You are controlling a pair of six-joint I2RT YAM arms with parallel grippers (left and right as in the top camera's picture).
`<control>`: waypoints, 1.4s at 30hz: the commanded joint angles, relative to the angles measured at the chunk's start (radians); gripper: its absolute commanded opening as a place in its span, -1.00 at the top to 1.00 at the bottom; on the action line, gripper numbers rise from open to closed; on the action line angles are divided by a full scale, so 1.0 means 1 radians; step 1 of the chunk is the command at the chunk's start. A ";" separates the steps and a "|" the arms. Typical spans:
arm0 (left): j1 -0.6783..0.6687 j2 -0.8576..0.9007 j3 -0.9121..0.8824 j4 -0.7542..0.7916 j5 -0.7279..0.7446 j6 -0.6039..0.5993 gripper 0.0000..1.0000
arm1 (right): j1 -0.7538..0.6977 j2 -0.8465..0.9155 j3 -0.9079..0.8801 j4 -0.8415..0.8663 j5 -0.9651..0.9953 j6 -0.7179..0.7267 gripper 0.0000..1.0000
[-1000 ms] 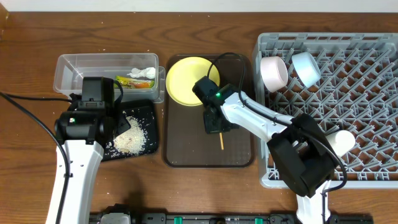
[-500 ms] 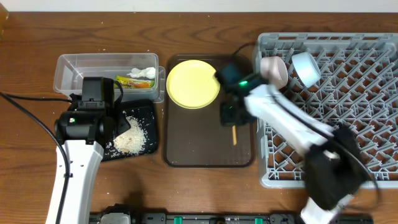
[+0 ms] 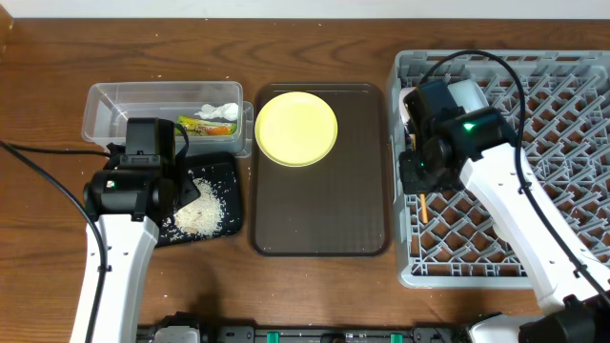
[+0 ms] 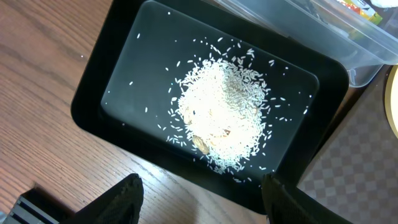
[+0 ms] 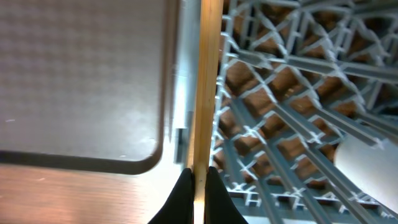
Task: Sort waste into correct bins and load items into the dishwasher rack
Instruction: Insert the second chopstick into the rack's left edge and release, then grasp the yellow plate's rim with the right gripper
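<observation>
Right gripper (image 3: 416,177) has swung off the brown tray (image 3: 319,224) toward the table's right edge since a second ago, taking the chopstick (image 3: 422,207) along. It now sits over the left side of the rack (image 3: 572,238), just past its left wall. Wrist view shows the fingers pinching the chopstick (image 5: 206,81) partway along, with the rest sticking out on both sides of them, right along the line where tray rim meets rack wall. Can't tell if that's one stick or two pressed together. Step in hand looks like dropping it in the rack. To do that well it probably wants to go a bit further toward the right edge so the whole stick clears the wall. Then lower and lay it flat across the lattice, not end-on, or it could slip through a gap. Left gripper (image 4: 199,196) hangs with fingers spread, holding nothing, over the rice (image 4: 224,121) in the black tray (image 4: 87,106) near the left edge. Plate (image 3: 296,127) sits on the brown tray's far end, not loaded yet.
</observation>
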 commanded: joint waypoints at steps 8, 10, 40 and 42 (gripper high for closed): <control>0.005 0.002 -0.002 -0.003 -0.005 -0.013 -0.29 | -0.028 0.014 -0.182 0.110 0.039 0.001 0.78; 0.005 0.002 -0.002 -0.003 -0.005 -0.013 -0.29 | -0.029 0.013 -0.180 0.132 0.039 0.001 0.39; 0.005 0.002 -0.002 -0.004 -0.005 -0.013 -0.29 | 0.126 0.337 0.011 0.803 -0.127 0.042 -0.45; 0.005 0.002 -0.002 -0.004 -0.005 -0.013 -0.29 | 0.134 0.396 0.011 0.820 -0.118 0.092 -0.46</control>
